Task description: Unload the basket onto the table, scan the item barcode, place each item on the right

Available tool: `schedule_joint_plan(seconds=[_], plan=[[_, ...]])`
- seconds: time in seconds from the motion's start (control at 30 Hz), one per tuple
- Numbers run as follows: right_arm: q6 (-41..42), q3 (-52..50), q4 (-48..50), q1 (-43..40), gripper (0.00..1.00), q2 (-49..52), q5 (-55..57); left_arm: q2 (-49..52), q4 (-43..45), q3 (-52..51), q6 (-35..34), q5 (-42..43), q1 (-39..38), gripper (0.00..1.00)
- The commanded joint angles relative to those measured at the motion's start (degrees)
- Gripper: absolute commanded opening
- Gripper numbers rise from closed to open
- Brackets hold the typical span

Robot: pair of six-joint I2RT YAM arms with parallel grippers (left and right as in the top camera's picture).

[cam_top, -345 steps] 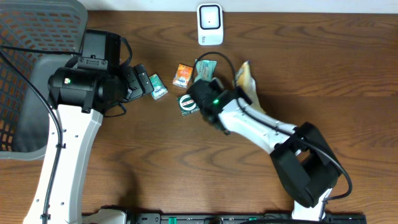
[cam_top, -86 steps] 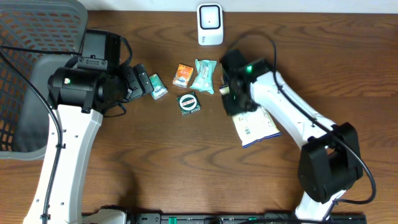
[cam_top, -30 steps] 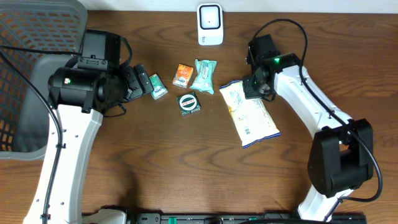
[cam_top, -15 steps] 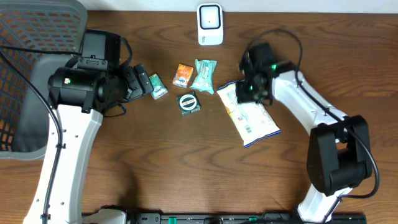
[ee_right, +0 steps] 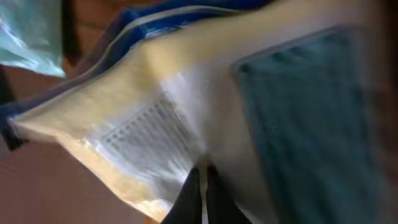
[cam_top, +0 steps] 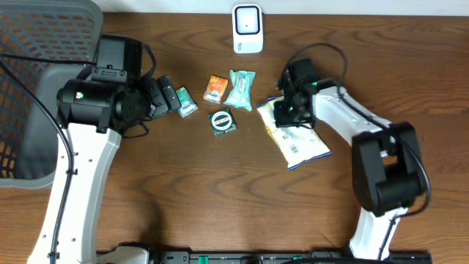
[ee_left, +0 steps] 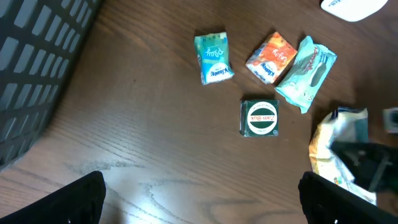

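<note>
The snack bag (cam_top: 300, 141) lies flat on the wooden table (cam_top: 220, 191), right of centre, its long side running from far left to near right. The right gripper (cam_top: 292, 108) sits on the bag's far end, and the right wrist view shows its fingertips (ee_right: 189, 198) clenched together, pinching the bag's yellow-and-white film beside a panel of fine print. The barcode scanner (cam_top: 248, 28) stands at the far edge, left of and beyond the bag, well apart from it. The left gripper (cam_top: 167, 95) hangs released, jaws spread wide, at the left, just beside a small green packet (cam_top: 186, 103). Between the two grippers lie an orange packet (cam_top: 215, 88), a teal packet (cam_top: 240, 89) and a green box (cam_top: 223, 122)
</note>
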Motion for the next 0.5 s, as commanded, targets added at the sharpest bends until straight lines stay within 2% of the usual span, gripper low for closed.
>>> schedule_joint_plan(seconds=[0.0, 0.17, 0.33, 0.47], plan=[[1.6, -0.2, 4.2, 1.9, 0.02, 1.9, -9.3, -0.3, -0.2, 0.5, 0.3, -0.6, 0.1, 0.98], [3.3, 6.9, 2.1, 2.2, 0.02, 1.7, -9.8, -0.3, -0.2, 0.5, 0.3, -0.5, 0.1, 0.98], [-1.9, 21.8, -15.0, 1.3, 0.02, 1.7, -7.1, -0.3, -0.2, 0.5, 0.3, -0.6, 0.1, 0.98], [-2.6, 27.1, -31.2, 1.0, 0.02, 1.7, 5.4, -0.3, -0.2, 0.5, 0.3, -0.5, 0.1, 0.98]])
